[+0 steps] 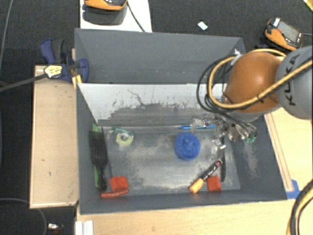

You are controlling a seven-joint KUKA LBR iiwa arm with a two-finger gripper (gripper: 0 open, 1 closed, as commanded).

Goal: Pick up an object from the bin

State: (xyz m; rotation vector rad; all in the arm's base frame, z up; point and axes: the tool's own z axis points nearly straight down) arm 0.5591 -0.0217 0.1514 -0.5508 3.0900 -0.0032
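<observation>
A grey metal bin (161, 199) is seen from above, with a robot arm (296, 89) reaching in from the right. The arm's wrist wears a rounded orange cover (254, 80), and looped cables (208, 89) curl around it. Below the cover, the gripper (221, 143) hangs low over the right-hand part of the bin's scuffed floor. Its working end is small and dark against the metal, and I cannot tell whether it is open or closed.

Close to it is a blue ball (187, 147), round and fuzzy-looking, lying near the middle of the floor just beside the gripper on its left. Whether the two touch cannot be made out. Just in front of the gripper, towards the front wall, a black marker (211, 170) with an orange-yellow end lies on a slant. A small red block (213, 184) sits right beside the marker. A thin blue pen (188, 127) lies along the foot of the back wall, near the gripper.

The other things lie well apart from the gripper, on the left side of the bin. A black brush (99, 155) runs lengthwise along the left wall. A second red block (119, 182) sits near the front left corner, with a thin red stick (115, 194) just in front of it. A pale ring (124, 138) lies towards the back left.
</observation>
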